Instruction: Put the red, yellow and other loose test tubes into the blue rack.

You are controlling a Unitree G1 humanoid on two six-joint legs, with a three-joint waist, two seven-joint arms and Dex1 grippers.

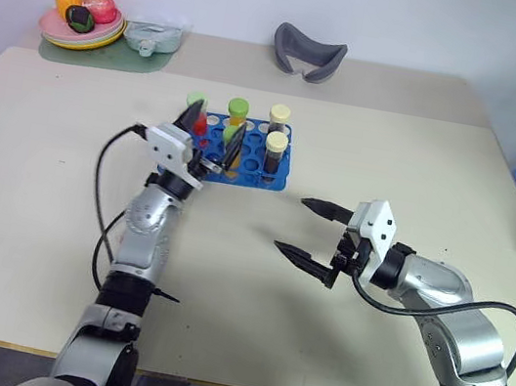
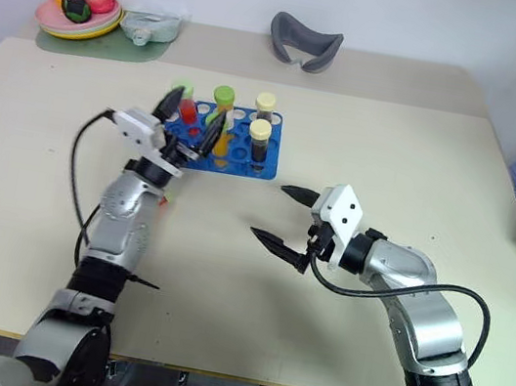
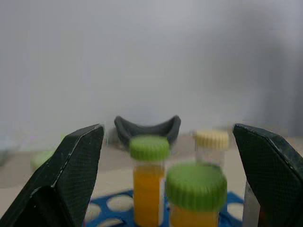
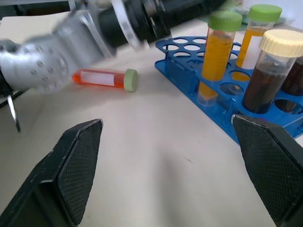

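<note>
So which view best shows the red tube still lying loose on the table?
The right wrist view: the red-liquid tube with white label and green cap lies in full sight beside the blue plastic rack. In the right eye view only a red sliver peeks past the left arm.

bare table [image 1: 251,291] between the arms, upright tubes [image 4: 218,56] crowding the blue rack [image 1: 276,171] (near side)

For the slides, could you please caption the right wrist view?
Red tube lying loose on the table beside the blue rack.
</note>
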